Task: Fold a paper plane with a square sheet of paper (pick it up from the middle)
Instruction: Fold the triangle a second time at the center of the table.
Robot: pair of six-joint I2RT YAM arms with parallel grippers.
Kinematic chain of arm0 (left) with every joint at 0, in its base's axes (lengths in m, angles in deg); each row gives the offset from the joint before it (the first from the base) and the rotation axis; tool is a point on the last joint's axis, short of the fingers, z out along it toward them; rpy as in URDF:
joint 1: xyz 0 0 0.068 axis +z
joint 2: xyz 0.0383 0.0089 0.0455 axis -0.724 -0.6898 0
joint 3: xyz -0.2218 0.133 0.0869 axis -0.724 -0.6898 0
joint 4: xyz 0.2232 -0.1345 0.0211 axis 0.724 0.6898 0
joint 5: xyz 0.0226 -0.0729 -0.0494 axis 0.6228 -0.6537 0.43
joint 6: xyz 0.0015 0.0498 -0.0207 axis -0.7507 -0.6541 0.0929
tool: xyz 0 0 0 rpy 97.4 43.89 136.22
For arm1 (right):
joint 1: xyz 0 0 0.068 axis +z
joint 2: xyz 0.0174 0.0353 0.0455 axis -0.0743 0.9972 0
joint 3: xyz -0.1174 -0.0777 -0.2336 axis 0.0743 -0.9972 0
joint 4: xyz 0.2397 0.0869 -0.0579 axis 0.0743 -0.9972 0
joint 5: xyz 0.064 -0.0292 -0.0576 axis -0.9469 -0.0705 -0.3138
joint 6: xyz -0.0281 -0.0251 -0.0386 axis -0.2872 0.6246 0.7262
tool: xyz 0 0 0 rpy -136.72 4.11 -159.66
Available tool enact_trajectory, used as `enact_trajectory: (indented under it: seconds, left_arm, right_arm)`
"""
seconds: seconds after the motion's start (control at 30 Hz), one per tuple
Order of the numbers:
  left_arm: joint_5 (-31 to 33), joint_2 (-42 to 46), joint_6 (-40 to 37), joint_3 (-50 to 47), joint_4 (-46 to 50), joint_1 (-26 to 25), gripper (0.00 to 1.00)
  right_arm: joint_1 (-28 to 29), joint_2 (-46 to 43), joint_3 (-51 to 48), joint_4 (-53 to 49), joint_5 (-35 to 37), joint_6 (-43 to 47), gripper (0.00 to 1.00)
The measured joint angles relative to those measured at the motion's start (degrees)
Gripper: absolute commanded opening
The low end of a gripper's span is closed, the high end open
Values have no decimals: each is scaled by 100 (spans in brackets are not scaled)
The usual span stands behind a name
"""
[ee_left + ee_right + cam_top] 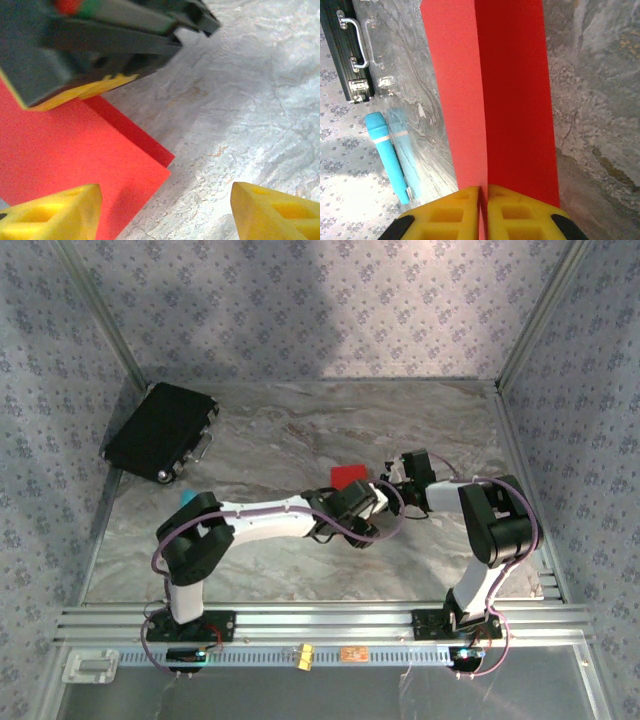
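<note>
Pinched tight in the right claw point(483, 192): the square sheet of paper point(490, 90), folded in two, down by the middle of the tabletop point(260, 100). Spread wide and holding nothing: the left claw point(165, 210), just beside a paper corner. Could go wrong easily from here. Pull too hard, and rip. Let go too soon, and spring open. Push the corner crooked, and end up with a bent fold.

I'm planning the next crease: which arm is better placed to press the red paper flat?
Left, probably. The right fingers are shut on the red paper at its crease, so they are busy holding it. The left fingers stand open near the paper's corner, free to press.
</note>
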Motion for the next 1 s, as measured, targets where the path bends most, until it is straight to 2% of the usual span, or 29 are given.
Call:
enact_trajectory:
  seconds: [0.13, 0.33, 1.0]
  left_arm:
    - [479, 0, -240, -90, -42, -203, 72]
    - [918, -2, -411, -157, -133, -190, 71]
    - [992, -175, -739, -177, -308, -227, 71]
  right_arm:
    - [0, 0, 0, -15, 0, 0, 12]
    - [-4, 0, 0, -15, 0, 0, 12]
    - [-33, 0, 0, -15, -22, -24, 12]
